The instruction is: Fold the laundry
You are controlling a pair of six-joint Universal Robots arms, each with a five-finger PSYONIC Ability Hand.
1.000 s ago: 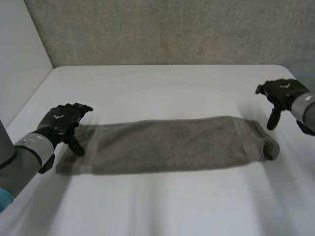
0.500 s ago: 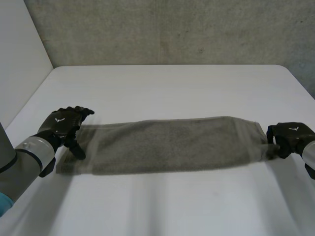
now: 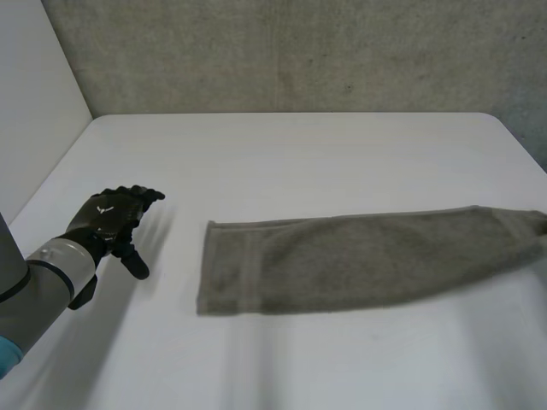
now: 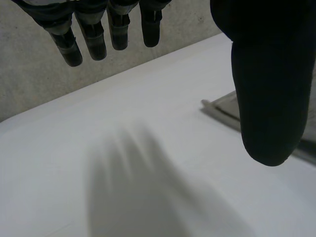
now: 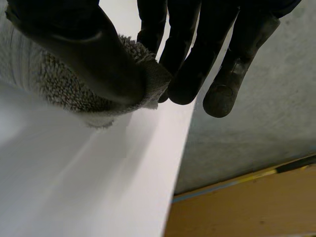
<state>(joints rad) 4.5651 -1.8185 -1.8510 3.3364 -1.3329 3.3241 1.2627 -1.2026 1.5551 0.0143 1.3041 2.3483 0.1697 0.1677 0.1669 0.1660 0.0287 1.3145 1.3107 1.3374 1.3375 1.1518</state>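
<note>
A grey-brown towel (image 3: 359, 260), folded into a long strip, lies across the white table (image 3: 299, 162), and its right end reaches the table's right edge. In the right wrist view my right hand (image 5: 89, 59) pinches that end of the towel (image 5: 54, 86) between its thumb and fingers (image 5: 192, 64). My left hand (image 3: 107, 218) hovers over the table's left side with its fingers straight. It is a good way left of the towel's left end and holds nothing. In the left wrist view a corner of the towel (image 4: 223, 107) lies just beyond the left hand's thumb (image 4: 266, 98).
A grey concrete wall (image 3: 299, 51) stands behind the table and a white panel (image 3: 34, 85) closes off its left side. The table's right edge (image 5: 177, 163) drops off just beyond my right hand, with wooden floor (image 5: 247, 207) below.
My right hand came down to the towel's right end, shut on it and dragged the towel to the right. The towel's left end slid away from my left hand, which hardly moved.
</note>
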